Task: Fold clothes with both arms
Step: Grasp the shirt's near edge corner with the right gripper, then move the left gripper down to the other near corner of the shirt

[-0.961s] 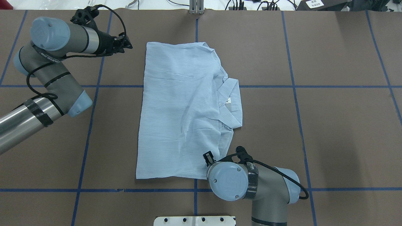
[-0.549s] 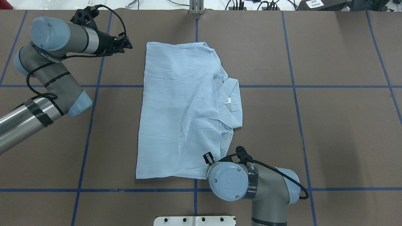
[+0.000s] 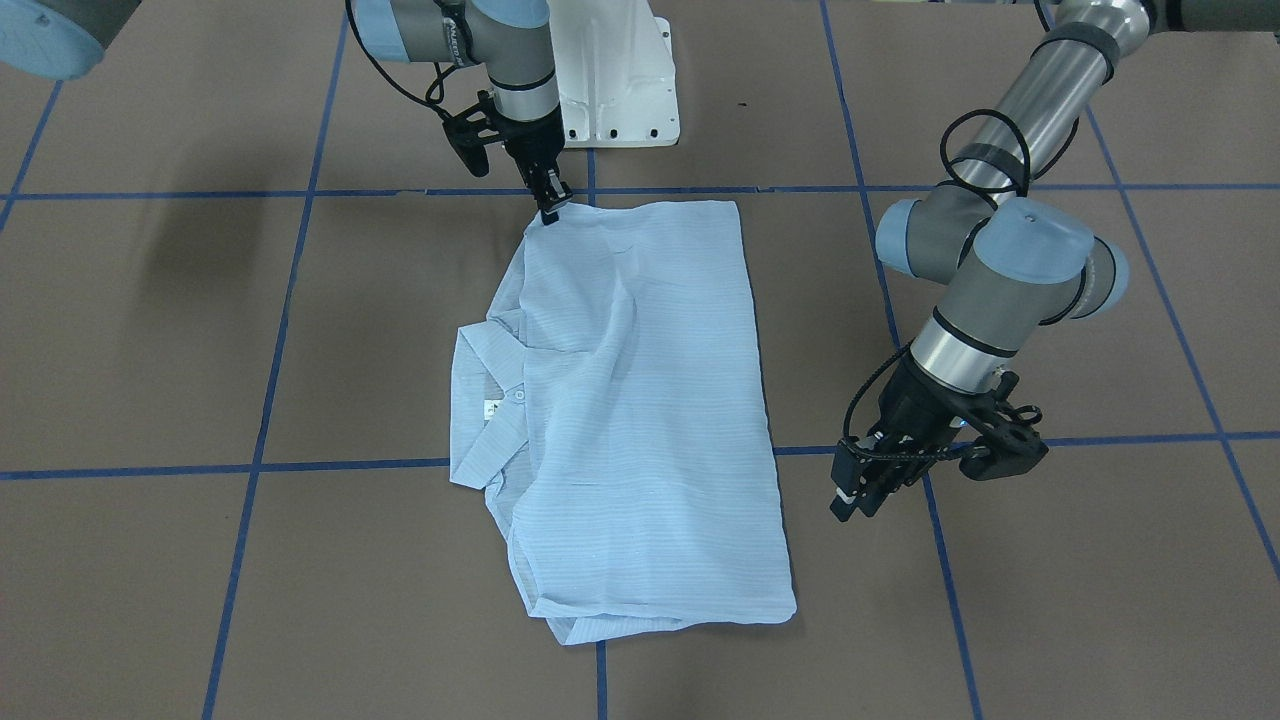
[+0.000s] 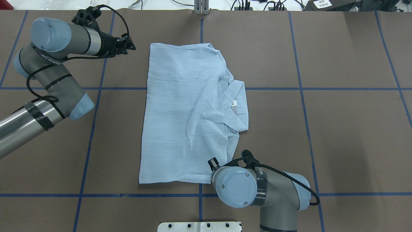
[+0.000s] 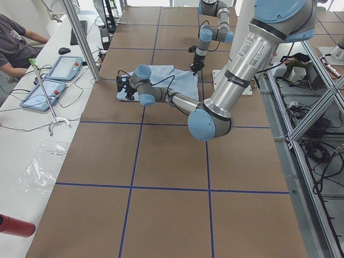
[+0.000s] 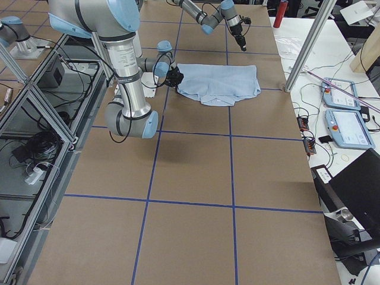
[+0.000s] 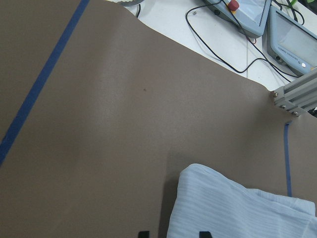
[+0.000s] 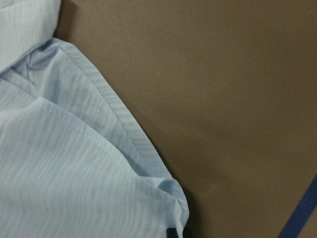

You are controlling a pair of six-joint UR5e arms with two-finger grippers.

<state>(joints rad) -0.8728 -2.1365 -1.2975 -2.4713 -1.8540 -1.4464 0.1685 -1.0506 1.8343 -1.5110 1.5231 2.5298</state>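
The clothes are one pale-blue shirt (image 4: 186, 112) lying folded into a rectangle mid-table, also seen in the front view (image 3: 640, 420), its collar (image 4: 236, 106) on the right edge. My right gripper (image 3: 550, 205) is down at the shirt's near right corner and shut on the bunched fabric (image 8: 171, 198). The overhead view hides it under my right arm's wrist joint (image 4: 236, 190). My left gripper (image 4: 130, 45) hovers just left of the shirt's far left corner (image 7: 198, 173). It is open, its fingertips (image 7: 143, 233) apart, with nothing held.
The brown table carries blue tape grid lines. A white pedestal base (image 3: 620, 90) stands at the robot's edge. An aluminium post (image 4: 201, 6) and cables line the far edge. A person (image 5: 13, 43) sits at a side desk with tablets (image 5: 54, 67).
My right arm's wrist joint has shifted slightly toward the robot's side and to the right. The shirt and my left arm look unchanged.
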